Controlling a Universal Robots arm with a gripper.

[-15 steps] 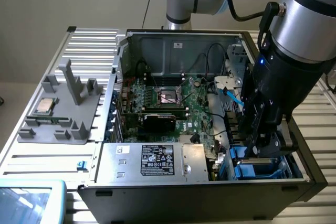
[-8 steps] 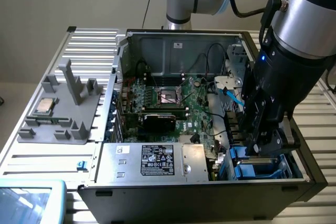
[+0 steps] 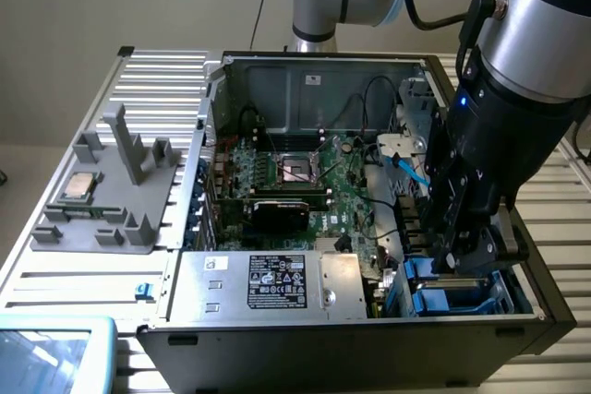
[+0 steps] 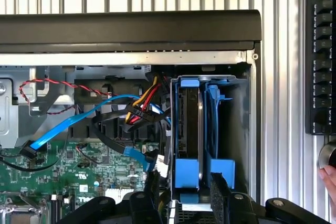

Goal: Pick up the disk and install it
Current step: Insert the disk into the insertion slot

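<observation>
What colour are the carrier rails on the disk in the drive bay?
Bright blue carrier rails on the disk; clearest in the wrist view.

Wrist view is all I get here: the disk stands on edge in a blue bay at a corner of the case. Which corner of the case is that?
Observer: The corner nearest the camera, at the exterior view's right. The gripper is down inside the case there, over the blue bay.
Operator: What sits beside the bay that holds the disk?
Observer: A large silver box with a black label. It lies along the same near wall, toward the exterior view's left.
Operator: Anything outside the case?
Observer: A grey fixture at the exterior view's left, with a small square CPU chip lying on it.
</observation>
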